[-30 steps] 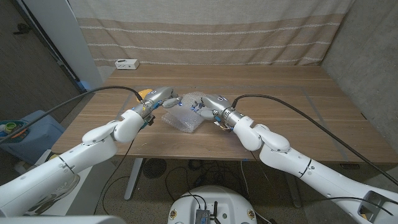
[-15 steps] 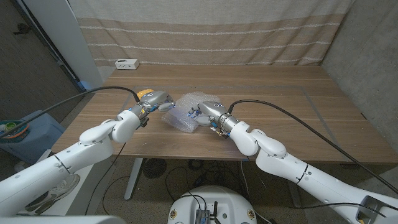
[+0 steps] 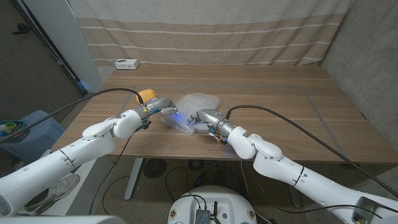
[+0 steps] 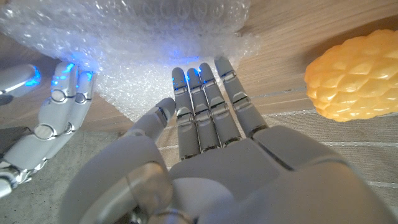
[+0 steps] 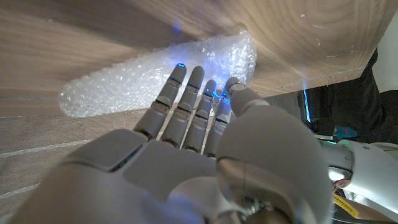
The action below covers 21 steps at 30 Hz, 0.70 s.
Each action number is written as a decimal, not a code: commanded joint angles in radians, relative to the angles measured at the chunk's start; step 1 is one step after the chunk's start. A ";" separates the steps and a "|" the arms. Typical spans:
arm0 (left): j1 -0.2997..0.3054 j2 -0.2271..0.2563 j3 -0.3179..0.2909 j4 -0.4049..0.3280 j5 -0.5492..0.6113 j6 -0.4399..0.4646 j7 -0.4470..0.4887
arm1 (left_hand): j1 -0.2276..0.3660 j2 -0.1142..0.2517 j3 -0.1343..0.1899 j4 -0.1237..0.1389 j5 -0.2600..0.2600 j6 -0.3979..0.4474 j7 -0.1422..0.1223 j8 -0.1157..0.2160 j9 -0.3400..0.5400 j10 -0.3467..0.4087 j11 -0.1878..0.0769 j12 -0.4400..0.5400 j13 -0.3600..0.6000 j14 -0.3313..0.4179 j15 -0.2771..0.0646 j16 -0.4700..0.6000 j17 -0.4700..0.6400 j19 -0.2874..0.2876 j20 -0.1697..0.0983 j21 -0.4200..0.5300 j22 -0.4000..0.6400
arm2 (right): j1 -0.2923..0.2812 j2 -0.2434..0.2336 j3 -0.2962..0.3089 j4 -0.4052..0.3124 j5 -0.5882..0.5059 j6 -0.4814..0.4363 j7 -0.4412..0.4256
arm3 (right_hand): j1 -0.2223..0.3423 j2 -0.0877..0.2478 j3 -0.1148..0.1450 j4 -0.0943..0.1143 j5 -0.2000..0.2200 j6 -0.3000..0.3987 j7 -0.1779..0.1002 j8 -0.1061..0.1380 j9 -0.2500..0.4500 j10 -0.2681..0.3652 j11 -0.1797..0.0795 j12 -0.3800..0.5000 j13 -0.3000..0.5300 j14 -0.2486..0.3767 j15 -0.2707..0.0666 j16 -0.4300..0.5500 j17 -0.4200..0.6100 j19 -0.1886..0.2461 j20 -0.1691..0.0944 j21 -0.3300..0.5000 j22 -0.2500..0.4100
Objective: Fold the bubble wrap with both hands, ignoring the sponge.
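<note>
left hand (image 3: 163,107) and right hand (image 3: 203,119), fingers extended together, touch the bubble wrap (image 3: 189,109) edges, gripping nothing.

white box (image 3: 126,63) on table (image 3: 280,124) far-left | striped curtain (image 3: 205,31) behind

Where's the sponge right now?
In the head view the yellow sponge sits on the table left of the bubble wrap, just beyond the left hand.

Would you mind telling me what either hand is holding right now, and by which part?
Neither plainly grips anything: the left hand and right hand reach extended fingers to the bubble wrap's near edge.
</note>
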<state>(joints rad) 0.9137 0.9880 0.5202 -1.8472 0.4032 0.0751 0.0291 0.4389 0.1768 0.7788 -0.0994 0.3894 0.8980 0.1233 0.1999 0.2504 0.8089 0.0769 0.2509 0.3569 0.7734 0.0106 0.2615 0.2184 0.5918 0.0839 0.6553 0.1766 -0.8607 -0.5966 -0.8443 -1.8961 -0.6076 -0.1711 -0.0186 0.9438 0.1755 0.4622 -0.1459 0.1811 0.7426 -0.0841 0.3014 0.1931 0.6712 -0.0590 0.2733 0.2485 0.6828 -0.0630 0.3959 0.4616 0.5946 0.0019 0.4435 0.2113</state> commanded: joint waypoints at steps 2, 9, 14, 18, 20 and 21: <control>-0.035 -0.001 0.032 -0.005 -0.020 -0.001 -0.108 | -0.009 -0.002 0.010 0.000 0.008 0.010 0.000 0.005 -0.002 0.011 0.000 0.002 -0.001 0.013 -0.003 0.003 -0.001 0.013 0.000 0.007 0.003 | 0.027 0.017 -0.047 0.089 0.037 0.004 0.019 | 0.006 0.003 0.007 0.005 -0.003 0.006 0.002 0.000 0.006 0.010 0.003 0.001 0.004 0.011 -0.110 0.002 -0.002 -0.007 0.003 0.008 0.001; -0.030 -0.005 0.032 -0.021 -0.001 0.010 -0.082 | -0.017 -0.004 0.009 0.006 0.006 0.015 -0.002 0.007 -0.004 0.014 0.002 0.000 -0.005 0.019 -0.005 0.002 -0.004 0.006 0.004 0.003 0.003 | 0.024 0.006 -0.035 0.074 0.044 0.003 -0.010 | 0.006 0.003 0.007 0.007 -0.004 0.007 0.006 -0.002 0.006 0.012 0.004 0.001 0.003 0.008 -0.109 -0.001 -0.003 -0.010 0.004 0.009 0.001; -0.025 -0.010 0.025 -0.028 0.008 0.005 -0.051 | -0.025 -0.001 -0.002 0.008 -0.003 0.017 -0.005 0.006 -0.009 0.019 -0.001 -0.005 -0.013 0.011 -0.006 0.001 -0.002 -0.078 0.035 -0.032 0.004 | 0.007 -0.008 -0.001 0.055 0.067 0.034 -0.067 | 0.000 -0.001 0.005 0.011 -0.005 0.009 0.007 -0.003 0.006 0.010 0.009 -0.001 0.003 0.000 -0.104 -0.008 -0.006 -0.010 0.007 0.012 0.001; -0.010 -0.018 0.011 -0.029 0.004 -0.010 -0.004 | -0.026 0.003 -0.012 0.008 -0.009 0.015 -0.006 0.004 -0.012 0.016 -0.003 -0.009 -0.017 0.001 -0.009 0.002 0.004 -0.117 0.053 -0.047 0.006 | -0.035 -0.003 0.045 0.061 0.079 0.090 -0.214 | -0.028 -0.010 -0.008 0.029 -0.008 -0.004 0.009 -0.013 0.007 -0.012 0.014 -0.012 0.002 -0.036 -0.091 -0.029 -0.011 -0.022 0.010 0.013 -0.001; -0.004 -0.025 0.003 -0.023 0.002 -0.027 0.028 | -0.026 0.004 -0.014 0.008 -0.011 0.015 -0.006 0.004 -0.013 0.016 -0.004 -0.010 -0.017 0.000 -0.010 0.003 0.006 -0.124 0.057 -0.050 0.006 | -0.048 0.003 0.064 0.071 0.088 0.117 -0.271 | -0.058 -0.017 -0.020 0.046 -0.010 -0.011 0.011 -0.021 0.007 -0.028 0.014 -0.020 0.002 -0.057 -0.085 -0.046 -0.017 -0.034 0.015 0.012 -0.003; 0.001 -0.029 -0.001 -0.020 0.005 -0.035 0.051 | -0.026 0.006 -0.016 0.009 -0.012 0.011 -0.005 0.002 -0.013 0.012 -0.002 -0.011 -0.017 -0.002 -0.010 0.004 0.007 -0.132 0.058 -0.053 0.007 | -0.048 0.002 0.071 0.076 0.093 0.131 -0.284 | -0.062 -0.018 -0.021 0.048 -0.009 -0.016 0.011 -0.024 0.007 -0.029 0.015 -0.021 0.001 -0.057 -0.086 -0.047 -0.018 -0.037 0.017 0.012 -0.003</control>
<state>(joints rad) 0.8908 0.9782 0.5444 -1.8680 0.3999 0.0764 -0.0266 0.4153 0.1794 0.7703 -0.0910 0.3831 0.9082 0.1157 0.2036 0.2367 0.8201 0.0770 0.2434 0.3384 0.7764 -0.0002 0.2615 0.2212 0.4724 0.1409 0.6070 0.1795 -0.8584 -0.5954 -0.8501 -1.8294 -0.5480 -0.1357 -0.0903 0.9018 0.1606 0.4433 -0.1116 0.1736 0.7391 -0.0734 0.2834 0.1980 0.6511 -0.0432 0.2584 0.2484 0.6346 -0.0593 0.3558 0.4448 0.5669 0.0190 0.4606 0.2108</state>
